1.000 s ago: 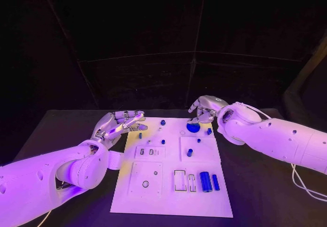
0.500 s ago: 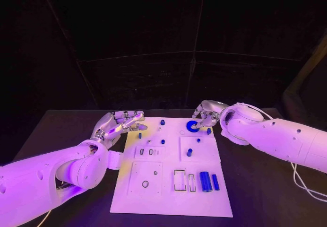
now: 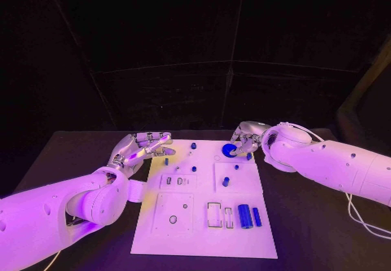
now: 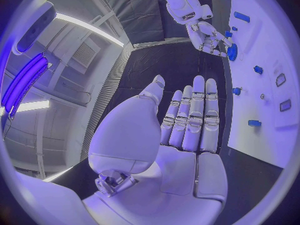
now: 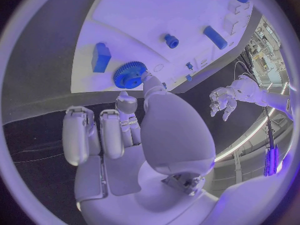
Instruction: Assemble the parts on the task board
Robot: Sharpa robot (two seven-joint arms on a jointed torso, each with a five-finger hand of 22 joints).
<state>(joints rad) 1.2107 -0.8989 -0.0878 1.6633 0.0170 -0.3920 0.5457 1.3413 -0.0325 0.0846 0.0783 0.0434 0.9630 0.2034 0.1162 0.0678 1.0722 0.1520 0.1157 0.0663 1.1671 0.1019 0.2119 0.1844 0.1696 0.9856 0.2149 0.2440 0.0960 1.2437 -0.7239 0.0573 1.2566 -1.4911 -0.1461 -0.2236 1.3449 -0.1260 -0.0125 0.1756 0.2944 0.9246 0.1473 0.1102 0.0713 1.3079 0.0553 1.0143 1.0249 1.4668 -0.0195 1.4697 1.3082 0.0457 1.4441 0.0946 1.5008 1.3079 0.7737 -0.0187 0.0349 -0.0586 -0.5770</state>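
The white task board (image 3: pixel 204 226) lies in the middle of the black table. At its far right corner my right hand (image 3: pixel 247 137) pinches a blue gear (image 3: pixel 230 149) between thumb and a finger; the right wrist view shows the gear (image 5: pixel 129 75) at the board's (image 5: pixel 187 15) edge with my thumb tip against it. My left hand (image 3: pixel 145 145) hovers by the board's far left corner, fingers straight and apart, holding nothing; its open palm (image 4: pixel 187 130) faces the board (image 4: pixel 269 85). The left wrist view also shows the right hand (image 4: pixel 209 35) on the gear (image 4: pixel 232 52).
Two blue cylinders (image 3: pixel 244 216) stand side by side at the board's near right. Small blue pieces sit further back, one mid-board (image 3: pixel 226 182) and one near the far edge (image 3: pixel 194 145). A blue block (image 5: pixel 100 56) lies close to the gear. Black table surrounds the board.
My right hand has shifted a little at the gear, staying shut; the gear sits in about the same place. The left hand has stayed put.
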